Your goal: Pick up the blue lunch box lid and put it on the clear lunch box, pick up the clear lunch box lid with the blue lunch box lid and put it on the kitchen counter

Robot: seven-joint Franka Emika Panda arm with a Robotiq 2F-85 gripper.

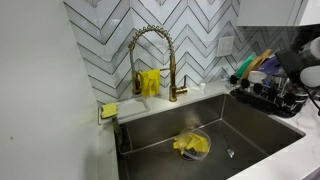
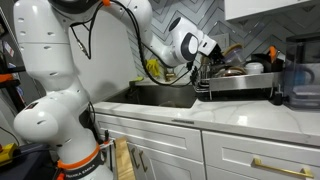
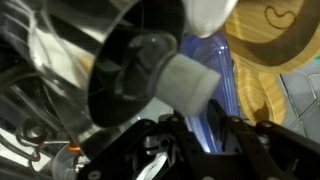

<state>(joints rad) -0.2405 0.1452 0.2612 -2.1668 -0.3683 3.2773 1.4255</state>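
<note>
Gripper (image 3: 205,152) astride blue lunch box lid (image 3: 218,110) | wooden dish (image 3: 272,50), steel cylinder (image 3: 130,80) alongside

We see the white arm (image 2: 60,90) rise well left of the fingers (image 3: 270,152), bend over and reach out. The wrist sits above them. The gripper (image 2: 200,66) points down, jaws partly apart; whether they clamp, we cannot tell.

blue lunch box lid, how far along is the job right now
Done: nothing yet. The periwinkle-blue plastic lid is in the steel dish rack, not on any box. In hand: the end effector is at the rack with its fingers either side of the lid; a firm grip is not clear. Left: lift it, set it on the clear lunch box, then move both to the white kitchen counter.
</note>
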